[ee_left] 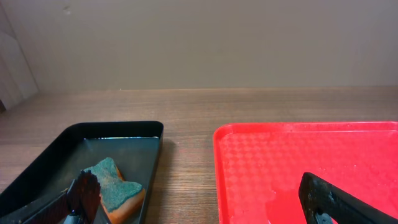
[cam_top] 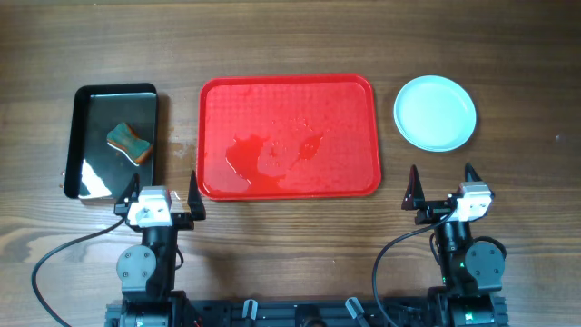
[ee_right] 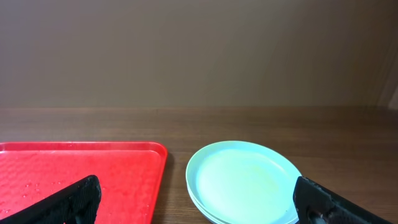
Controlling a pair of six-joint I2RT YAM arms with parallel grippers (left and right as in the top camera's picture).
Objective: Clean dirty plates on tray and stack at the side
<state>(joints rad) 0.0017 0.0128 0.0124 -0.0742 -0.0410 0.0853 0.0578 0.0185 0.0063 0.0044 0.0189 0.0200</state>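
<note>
The red tray (cam_top: 363,100) lies mid-table with a wet puddle on its front left part and no plates on it; it also shows in both wrist views (ee_left: 261,149) (ee_right: 143,158). The pale plates (cam_top: 435,112) sit stacked on the wood to the tray's right, their layered rims showing in the right wrist view (ee_right: 242,180). My left gripper (cam_top: 163,189) is open near the table's front edge, between the black tray and the red tray. My right gripper (cam_top: 442,184) is open just in front of the plate stack. Neither holds anything.
A glossy black tray (cam_top: 86,145) at the left holds a green-topped orange sponge (cam_top: 128,143), seen close in the left wrist view (ee_left: 115,190). Bare wood separates the two trays.
</note>
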